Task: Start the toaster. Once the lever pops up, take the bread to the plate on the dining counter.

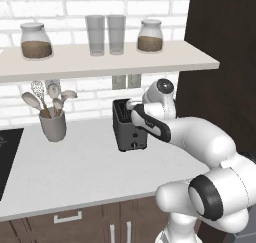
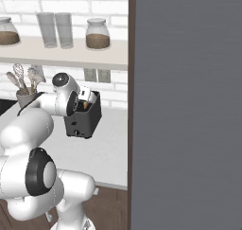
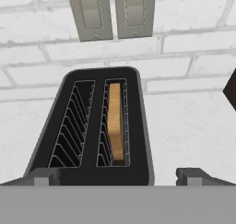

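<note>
I see a white worktop (image 1: 75, 172) running under a white brick wall (image 1: 75, 7), with dark wood drawers (image 1: 65, 222) below it. In the right base view a tall flat grey panel (image 2: 189, 106) takes up the right side. A pale shelf (image 1: 100, 59) hangs on the wall above the worktop.

My arm reaches forward over the worktop, and the gripper (image 3: 117, 174) hovers just above the toaster (image 1: 129, 127), looking down into it. The jaws are spread wide: the left fingertip (image 3: 41, 176) sits over the toaster's near left corner, the right one out past its right edge, and they pinch nothing.

The toaster is a small dark grey box standing on the worktop close to the wall, beneath two wall outlets (image 3: 110, 11). It has two slots. In the hand view the left slot shows bare wire guides; the right slot holds the bread (image 3: 116, 121), a golden-tan slice standing on edge, sunk inside the slot. From the right base view a sliver of the bread shows at the toaster's top.

On the shelf, two clear glasses (image 1: 106, 34) stand side by side and look empty. A lidded glass jar (image 1: 36, 40) at the left and another jar (image 1: 150, 36) at the right are each about half full of something brown.

On the worktop well left of the toaster, a grey utensil cup (image 1: 53, 124) holds several pale spoons and a whisk, handles down.
</note>
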